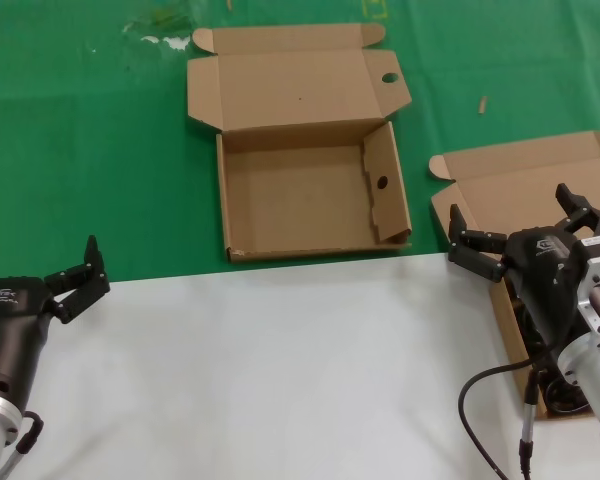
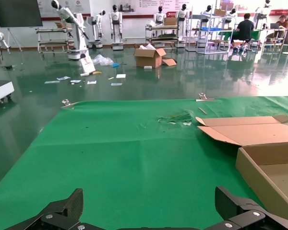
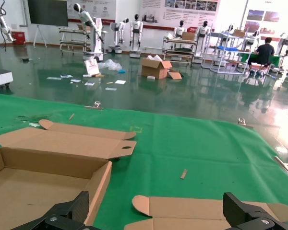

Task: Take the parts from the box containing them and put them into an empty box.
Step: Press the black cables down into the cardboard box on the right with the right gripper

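The empty box lies open at the middle of the green mat, with a round hole in its lid flap and one in its inner side flap. It also shows in the left wrist view and the right wrist view. The box containing the parts is at the right, with a plain lid. My right arm hides most of it. A bit of the black cables shows inside it. My right gripper is open and empty above this box. My left gripper is open and empty at the left.
White table surface fills the front and the green mat the back. My own black cord loops at the lower right. A small cardboard scrap lies on the mat, far right.
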Robot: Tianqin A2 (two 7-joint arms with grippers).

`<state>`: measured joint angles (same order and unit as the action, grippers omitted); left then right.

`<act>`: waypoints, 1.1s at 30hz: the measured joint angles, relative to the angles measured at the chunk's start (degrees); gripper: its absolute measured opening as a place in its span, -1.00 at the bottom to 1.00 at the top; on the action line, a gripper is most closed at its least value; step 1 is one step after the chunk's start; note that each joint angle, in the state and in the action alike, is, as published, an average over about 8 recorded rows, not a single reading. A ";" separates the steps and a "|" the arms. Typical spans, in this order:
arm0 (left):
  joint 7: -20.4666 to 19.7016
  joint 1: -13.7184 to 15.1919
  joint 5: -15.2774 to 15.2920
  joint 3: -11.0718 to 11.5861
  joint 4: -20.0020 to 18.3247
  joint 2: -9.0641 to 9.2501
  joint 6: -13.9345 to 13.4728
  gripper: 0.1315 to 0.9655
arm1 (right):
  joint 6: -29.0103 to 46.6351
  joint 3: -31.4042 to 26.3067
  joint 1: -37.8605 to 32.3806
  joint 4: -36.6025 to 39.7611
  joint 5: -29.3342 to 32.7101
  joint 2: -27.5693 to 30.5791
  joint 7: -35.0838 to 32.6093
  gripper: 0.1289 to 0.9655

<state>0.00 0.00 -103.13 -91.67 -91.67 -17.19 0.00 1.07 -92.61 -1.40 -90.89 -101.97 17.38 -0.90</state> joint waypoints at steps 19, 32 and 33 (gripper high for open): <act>0.00 0.00 0.00 0.00 0.00 0.00 0.00 1.00 | 0.03 0.01 0.02 -0.05 0.01 0.05 -0.01 1.00; 0.00 0.00 0.00 0.00 0.00 0.00 0.00 1.00 | -2.26 -4.94 3.65 -5.03 -5.07 12.90 2.67 1.00; 0.00 0.00 0.00 0.00 0.00 0.00 0.00 1.00 | -2.11 -5.32 4.44 -5.66 -5.62 14.99 3.05 1.00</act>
<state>0.00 0.00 -103.13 -91.67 -91.67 -17.19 0.00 -1.03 -97.93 3.05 -96.56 -107.59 32.36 2.15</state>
